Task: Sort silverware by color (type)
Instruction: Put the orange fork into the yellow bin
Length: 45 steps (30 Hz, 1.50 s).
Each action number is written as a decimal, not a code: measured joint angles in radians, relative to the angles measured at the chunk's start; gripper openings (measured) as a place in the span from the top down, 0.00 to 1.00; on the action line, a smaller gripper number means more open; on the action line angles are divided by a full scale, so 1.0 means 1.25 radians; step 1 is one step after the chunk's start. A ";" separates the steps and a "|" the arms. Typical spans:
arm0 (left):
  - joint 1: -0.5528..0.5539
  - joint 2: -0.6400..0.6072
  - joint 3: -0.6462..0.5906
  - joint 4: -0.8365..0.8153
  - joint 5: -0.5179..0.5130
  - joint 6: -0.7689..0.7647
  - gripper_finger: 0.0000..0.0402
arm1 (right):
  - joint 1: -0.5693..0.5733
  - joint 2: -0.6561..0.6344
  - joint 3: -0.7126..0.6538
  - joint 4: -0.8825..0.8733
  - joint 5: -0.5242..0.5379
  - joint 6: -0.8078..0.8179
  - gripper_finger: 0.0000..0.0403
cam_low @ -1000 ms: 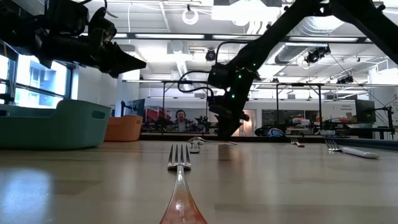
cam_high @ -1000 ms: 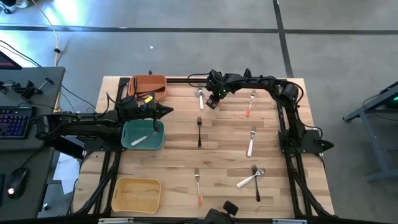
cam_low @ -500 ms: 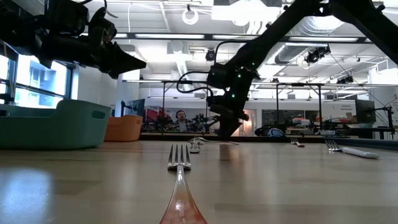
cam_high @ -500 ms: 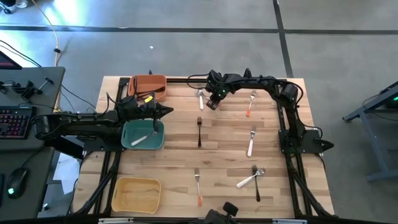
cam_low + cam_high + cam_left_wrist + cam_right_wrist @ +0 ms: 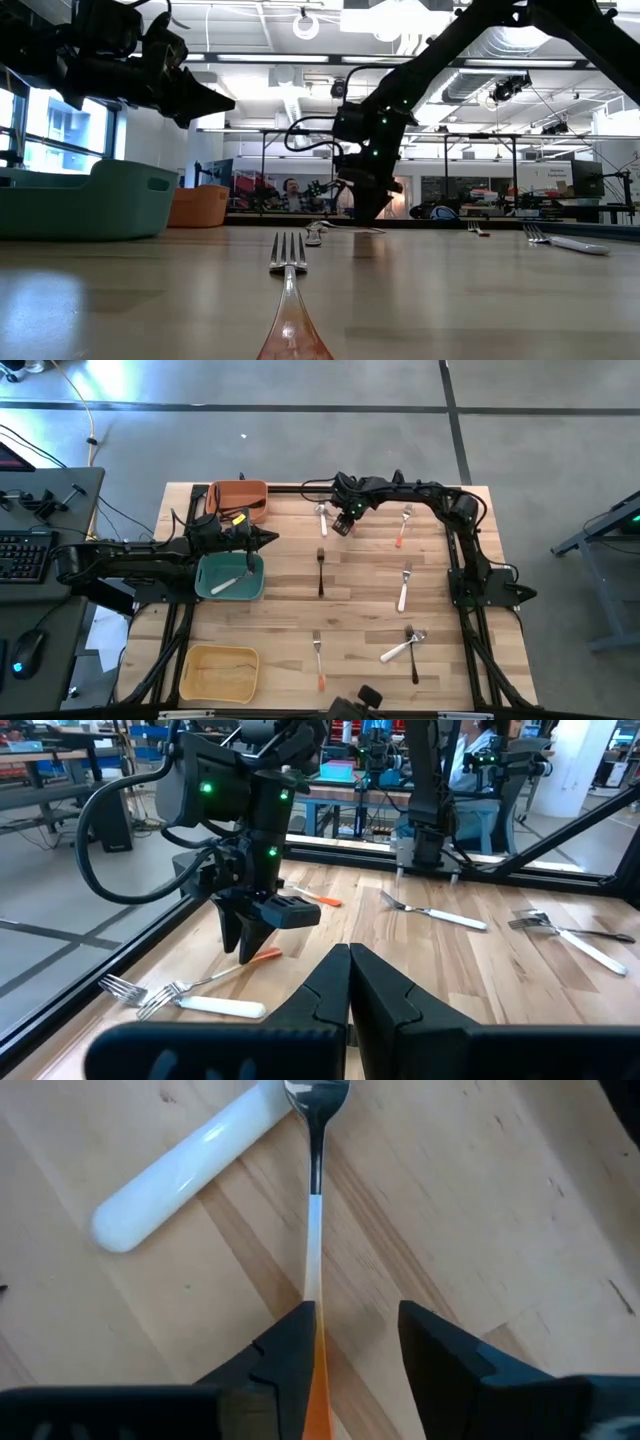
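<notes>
An orange-handled fork (image 5: 314,1250) lies flat on the table near its far edge, beside a white-handled piece (image 5: 180,1165). My right gripper (image 5: 355,1315) points steeply down over the fork's handle (image 5: 262,957). It is open, one finger on each side of the handle, and in the high view the right gripper (image 5: 340,527) hides the handle. My left gripper (image 5: 270,538) is shut and level above the teal bin (image 5: 206,592), and it holds nothing. A white-handled piece (image 5: 232,582) lies in that bin. My right gripper comes from above with its fingers along the orange handle (image 5: 312,1342), which lies flat on the table close against the inner side of one finger (image 5: 290,1350). The other finger stands clear. Whether the near finger touches the handle I cannot tell.
An orange bin (image 5: 240,500) stands at the far left and a yellow bin (image 5: 220,672) at the near left. A black fork (image 5: 320,570) lies mid-table. More forks and a spoon lie to the right (image 5: 404,588) (image 5: 405,645). An orange-handled fork (image 5: 318,660) lies by the near edge.
</notes>
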 joint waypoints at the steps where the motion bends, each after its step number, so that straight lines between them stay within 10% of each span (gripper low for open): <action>1: 0.000 0.000 0.000 0.000 0.000 0.000 1.00 | 0.001 0.000 -0.001 -0.002 0.000 0.002 0.68; 31: -0.099 0.000 -0.001 -0.050 -0.015 -0.077 1.00 | 0.055 0.000 -0.021 0.048 0.012 0.107 0.70; 45: -0.184 0.000 -0.001 -0.093 -0.053 -0.110 1.00 | 0.074 -0.011 -0.039 0.054 0.009 0.078 0.98</action>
